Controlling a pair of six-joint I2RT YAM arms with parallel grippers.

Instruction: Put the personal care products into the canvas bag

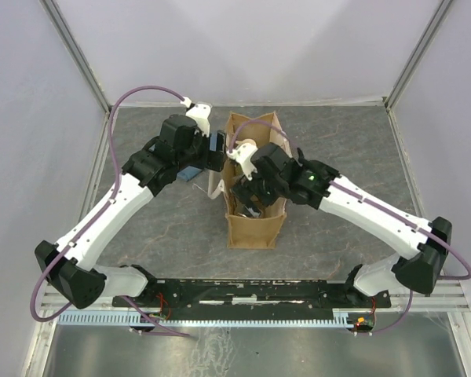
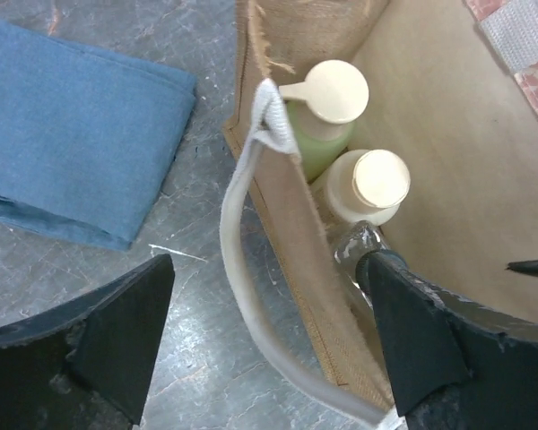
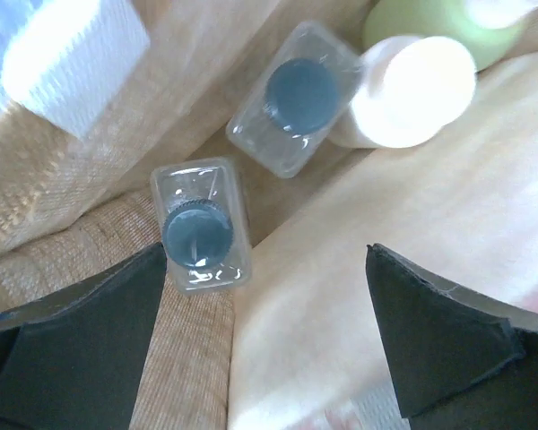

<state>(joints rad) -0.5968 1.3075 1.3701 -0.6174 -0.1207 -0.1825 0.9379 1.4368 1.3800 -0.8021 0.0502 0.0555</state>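
The canvas bag (image 1: 256,228) stands upright at mid-table. All four personal care products stand inside it: the pale green pump bottle (image 2: 321,134), the cream cylindrical bottle (image 2: 369,184) and two clear dark-capped bottles (image 3: 198,229) (image 3: 296,97). The cream bottle (image 3: 411,90) and the green bottle (image 3: 430,22) also show in the right wrist view. My left gripper (image 2: 264,345) is open, and its fingers straddle the bag's left wall and the cream strap handle (image 2: 240,260). My right gripper (image 3: 269,331) is open and empty, down inside the bag above the bottles.
A folded blue cloth (image 2: 72,134) lies on the table just left of the bag, under my left arm (image 1: 191,171). White enclosure walls surround the table. The rail with the arm bases runs along the near edge (image 1: 251,292).
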